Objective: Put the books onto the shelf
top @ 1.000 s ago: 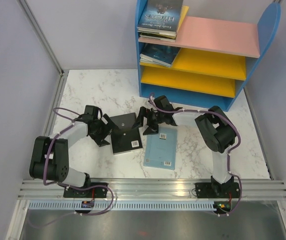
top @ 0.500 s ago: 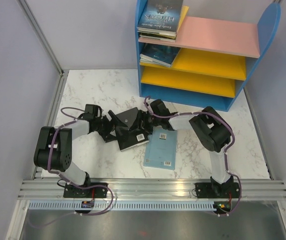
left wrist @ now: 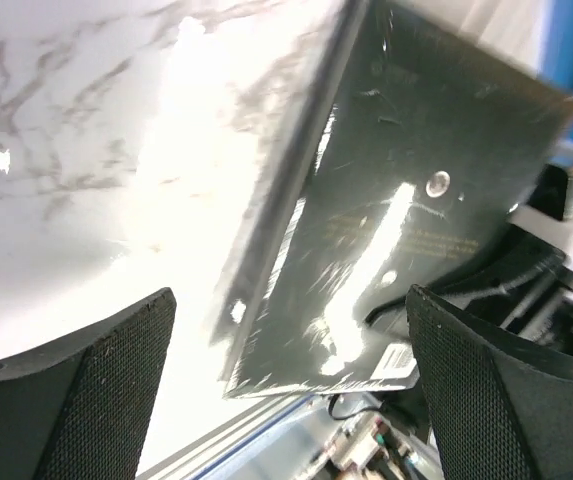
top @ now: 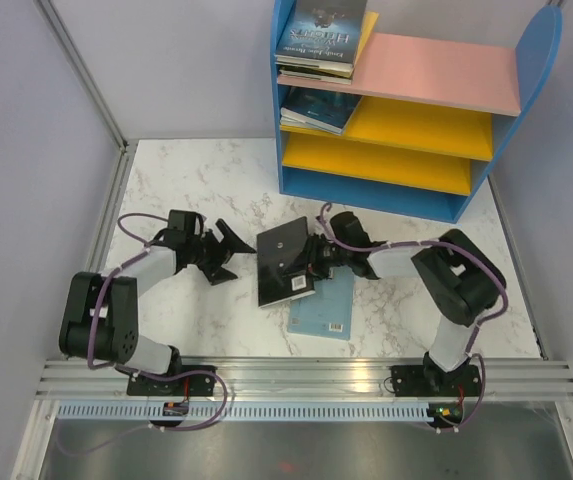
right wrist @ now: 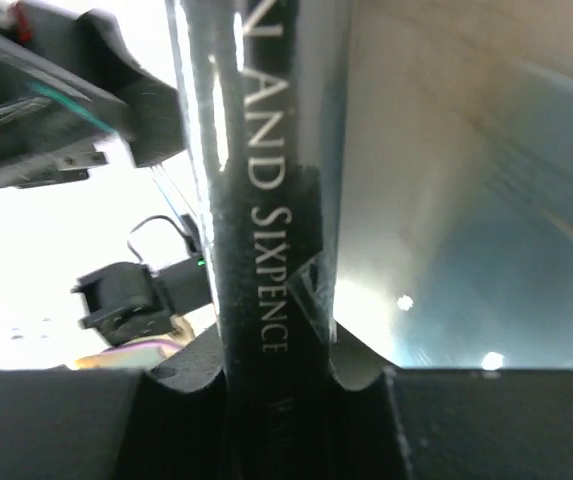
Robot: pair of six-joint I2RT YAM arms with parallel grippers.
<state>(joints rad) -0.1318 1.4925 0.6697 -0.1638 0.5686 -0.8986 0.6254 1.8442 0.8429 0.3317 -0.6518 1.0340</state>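
the marble table (top: pixel 186 170) carries the shelf (top: pixel 446 62) at its far edge, and the job looks a little over half done. a small stack of books (top: pixel 321 40) lies on the left end of the pink top board, and one more book (top: pixel 314 108) lies on the yellow board under it; the lowest board is bare. two books are left on the table. the black book (top: pixel 286 262) sits tilted between the two arms, one corner over the pale blue book (top: pixel 328 308), which lies flat nearer the arm bases. the right gripper (top: pixel 316 258) is closed on the black book's right edge, and the wrist view shows the spine pinched between its fingers. the left gripper (top: pixel 231 250) stands wide apart just beside the book's left edge, holding nothing. by my reading, the black book goes up next, then the pale blue one.
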